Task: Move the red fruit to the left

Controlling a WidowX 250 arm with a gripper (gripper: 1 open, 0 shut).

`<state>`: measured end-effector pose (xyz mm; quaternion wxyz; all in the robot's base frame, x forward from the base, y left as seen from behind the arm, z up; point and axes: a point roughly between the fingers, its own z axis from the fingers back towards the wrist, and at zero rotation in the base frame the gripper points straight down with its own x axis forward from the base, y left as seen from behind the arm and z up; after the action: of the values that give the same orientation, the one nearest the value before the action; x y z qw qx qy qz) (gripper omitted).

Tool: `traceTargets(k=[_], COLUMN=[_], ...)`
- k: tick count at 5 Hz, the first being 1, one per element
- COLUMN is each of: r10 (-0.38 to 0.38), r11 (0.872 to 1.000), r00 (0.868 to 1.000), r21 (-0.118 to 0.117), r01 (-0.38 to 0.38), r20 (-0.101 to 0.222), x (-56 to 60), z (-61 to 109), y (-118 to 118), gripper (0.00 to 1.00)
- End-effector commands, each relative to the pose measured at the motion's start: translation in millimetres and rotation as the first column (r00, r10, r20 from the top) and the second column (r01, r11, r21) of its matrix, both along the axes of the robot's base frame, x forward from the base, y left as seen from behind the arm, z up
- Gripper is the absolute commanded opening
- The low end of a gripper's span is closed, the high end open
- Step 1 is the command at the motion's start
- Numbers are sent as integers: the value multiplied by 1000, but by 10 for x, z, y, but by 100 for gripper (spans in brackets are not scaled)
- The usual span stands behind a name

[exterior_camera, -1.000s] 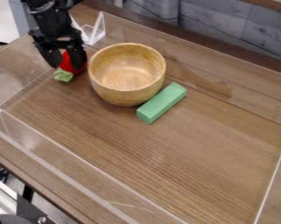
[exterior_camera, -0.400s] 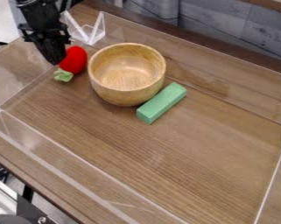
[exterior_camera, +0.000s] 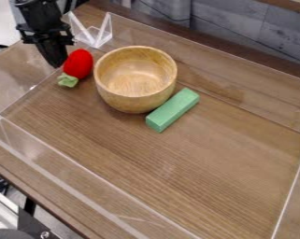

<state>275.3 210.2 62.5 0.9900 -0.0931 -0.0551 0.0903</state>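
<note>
Red fruit (exterior_camera: 78,63) lies on the wooden tabletop (exterior_camera: 178,173), in the far left part of the scene, left of the wooden bowl (exterior_camera: 135,79) and near its rim. Orientation: the light-green leaf stub (exterior_camera: 67,81) points to the near side and slightly left; the rounded red end faces far and slightly right. Long axis, taken from stub to red end, thus runs mostly near to far, with a small lean to the right at the far end. The red surface is bright and smooth-looking. Hand (exterior_camera: 50,47), dark, is at the left of the fruit and a little toward the far side; its fingers are closed together, beside the fruit rather than around it. Contact between fingertips and fruit: cannot tell at this resolution. The bowl is upright, open side up, with its pale interior in view. Green block (exterior_camera: 172,109), rectangular, lies flat just beside the bowl on its near right side; its long axis slants from near left to far right. White thin-lined object (exterior_camera: 94,33) appears beyond the fruit, at the far left; its form is unclear.
</note>
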Motion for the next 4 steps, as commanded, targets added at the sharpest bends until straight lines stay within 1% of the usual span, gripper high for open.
traceTargets(k=[1, 2, 3, 4], r10=[-42, -91, -49, -53], r11=[998, 995, 998, 998], r00=[998, 994, 997, 996], r21=[39, 34, 30, 32], r01=[39, 89, 47, 51], r20=[53, 59, 65, 67], x=[72, 113, 138, 128], z=[273, 386, 324, 474], y=[65, 47, -15, -2], gripper=[0, 0, 0, 100])
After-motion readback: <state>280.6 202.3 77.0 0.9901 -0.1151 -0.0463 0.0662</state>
